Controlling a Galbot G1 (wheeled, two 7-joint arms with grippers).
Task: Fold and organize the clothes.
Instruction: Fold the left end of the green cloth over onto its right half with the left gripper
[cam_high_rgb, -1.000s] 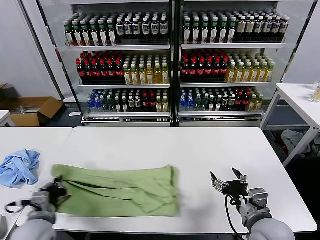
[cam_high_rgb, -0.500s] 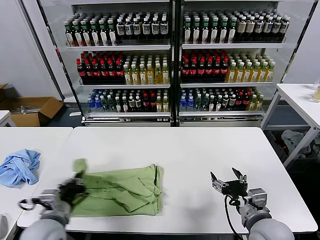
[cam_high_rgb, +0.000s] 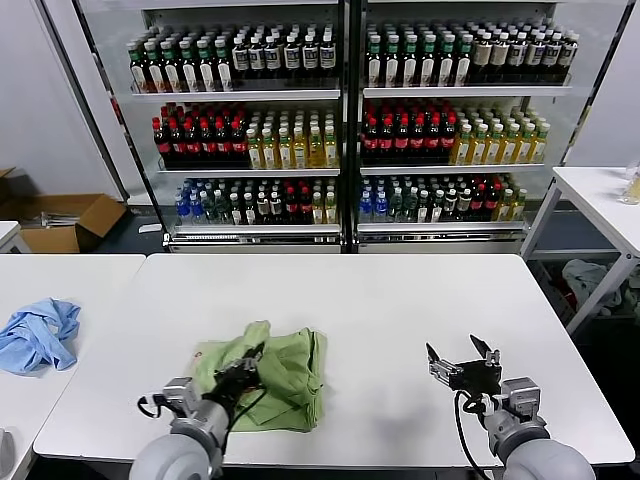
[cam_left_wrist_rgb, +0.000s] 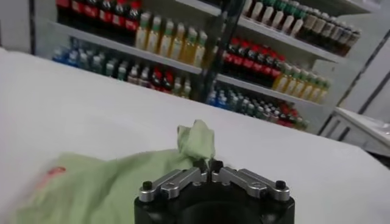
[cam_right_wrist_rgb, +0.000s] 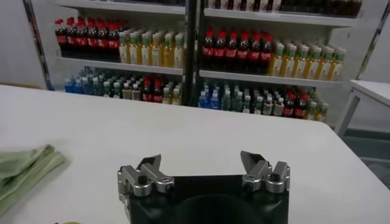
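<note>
The light green shirt lies bunched in a folded heap on the white table, near the front edge and left of centre. My left gripper is over the heap's left part, shut on a raised fold of the cloth. In the left wrist view the closed fingertips pinch that green fold, and the rest of the shirt spreads below with a red patch showing. My right gripper hovers open and empty at the front right, well apart from the shirt.
A crumpled light blue garment lies on the neighbouring table at far left. Glass-door coolers full of bottles stand behind. A cardboard box sits on the floor at left, and another white table stands at right.
My left gripper has carried the shirt's left end to the right over the rest, so the long spread shirt is now a compact heap. The right arm has hardly moved.
</note>
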